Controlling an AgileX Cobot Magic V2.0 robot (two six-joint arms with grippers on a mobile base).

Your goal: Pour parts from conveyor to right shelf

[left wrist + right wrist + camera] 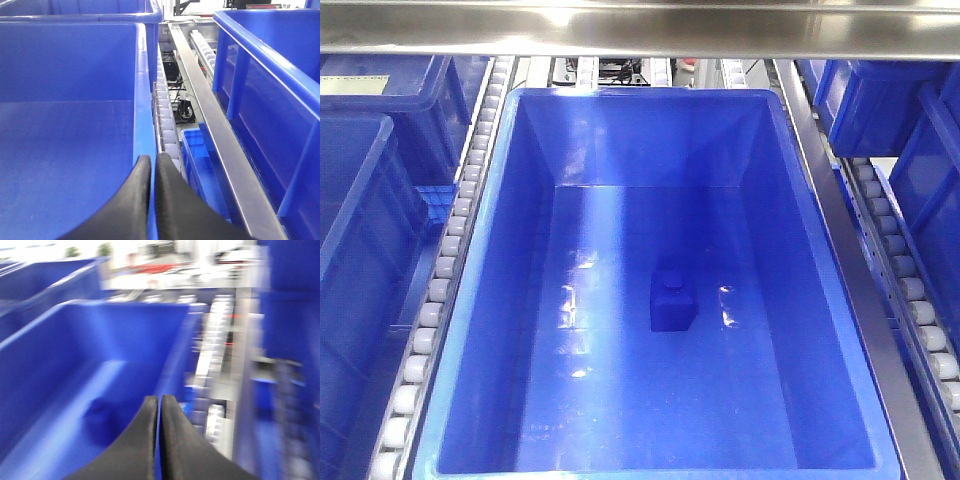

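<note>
One part in the middle bin on the shelf, both grippers closed on nothing.

In the front view we look down into a big blue bin [620,130] on the shelf [820,170] between two roller lanes [440,290]; a single blue part [673,301] sits upright on the bin floor, roughly central and clear of every wall, stud up. More bins [365,250] stand past both long sides. In the left wrist view the left gripper [152,165] has its black fingers [175,200] pressed together over the rim of a bin – jaws closed on nothing – with rollers and a steel rail [215,130] alongside. In the right wrist view, badly blurred, the right gripper [159,405] looks the same – fingers [140,440] closed on nothing – and a dark blue lump, the part [100,415], lies on the floor near the rim.
</note>
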